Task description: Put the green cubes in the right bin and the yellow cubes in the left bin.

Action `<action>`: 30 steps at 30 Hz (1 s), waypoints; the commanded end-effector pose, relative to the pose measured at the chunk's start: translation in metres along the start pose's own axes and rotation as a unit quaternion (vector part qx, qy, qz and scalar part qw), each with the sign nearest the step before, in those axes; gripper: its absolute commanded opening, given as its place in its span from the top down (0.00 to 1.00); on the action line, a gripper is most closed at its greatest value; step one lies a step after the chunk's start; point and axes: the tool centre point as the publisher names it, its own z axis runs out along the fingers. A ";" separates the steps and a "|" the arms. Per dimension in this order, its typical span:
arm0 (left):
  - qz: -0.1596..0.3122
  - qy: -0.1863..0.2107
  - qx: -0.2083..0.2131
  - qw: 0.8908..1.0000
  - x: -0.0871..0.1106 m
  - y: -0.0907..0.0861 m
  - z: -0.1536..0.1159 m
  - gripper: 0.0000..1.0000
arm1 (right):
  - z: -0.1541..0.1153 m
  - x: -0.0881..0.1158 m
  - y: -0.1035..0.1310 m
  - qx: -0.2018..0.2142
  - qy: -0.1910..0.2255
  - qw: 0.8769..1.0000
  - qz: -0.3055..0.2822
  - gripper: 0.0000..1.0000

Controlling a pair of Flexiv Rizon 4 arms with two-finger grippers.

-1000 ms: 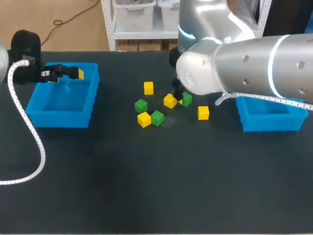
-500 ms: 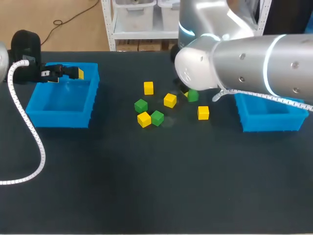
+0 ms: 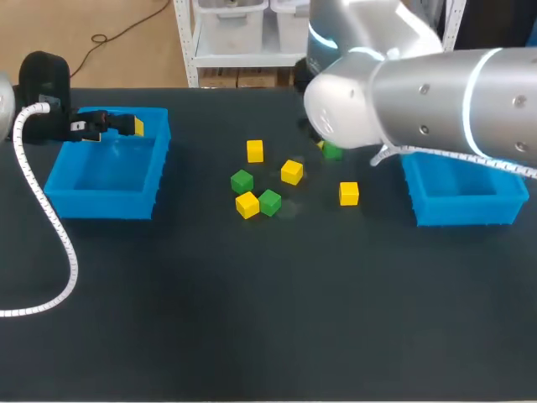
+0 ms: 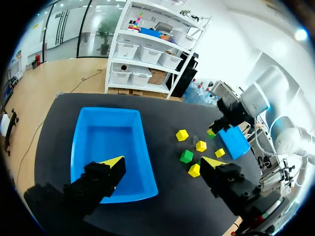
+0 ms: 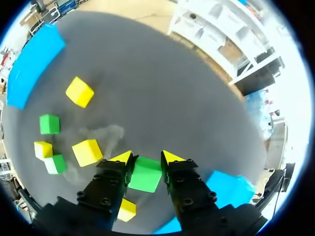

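Since a second ago the right gripper (image 5: 145, 157) has lifted a green cube (image 5: 145, 174) out of the scatter and started it toward the right bin (image 3: 457, 210); the left arm has not shifted. Both yellow tips are clenched on opposite faces of the cube. It hangs clear of the table (image 3: 252, 319), just off the right bin's inner wall on the side facing the middle. Gripping it from above probably serves to let it drop straight into the bin's open top.

One loose yellow cube (image 3: 349, 193) lies near that same inner wall, lower than the carried cube, so it should not obstruct. Farther from the right bin lie three more yellow cubes (image 3: 292, 172) and two green cubes (image 3: 269, 201). The short stretch to the bin looks open; only its wall needs clearing, and the arm hides part of the rim.

Farthest from the right bin, the left gripper (image 4: 162, 162) hangs released and empty over the left bin (image 3: 105, 201).
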 end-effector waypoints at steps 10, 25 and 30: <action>0.001 -0.003 0.005 1.000 0.001 0.002 0.000 0.00 | -0.143 0.057 -0.083 0.067 -0.136 0.982 0.114 1.00; 0.001 -0.003 0.005 1.000 0.001 0.002 0.000 0.00 | -0.103 0.190 -0.115 0.048 -0.066 0.955 0.287 1.00; 0.001 -0.003 0.005 1.000 0.001 0.002 0.000 0.00 | -0.081 0.195 -0.109 0.033 -0.051 0.952 0.299 1.00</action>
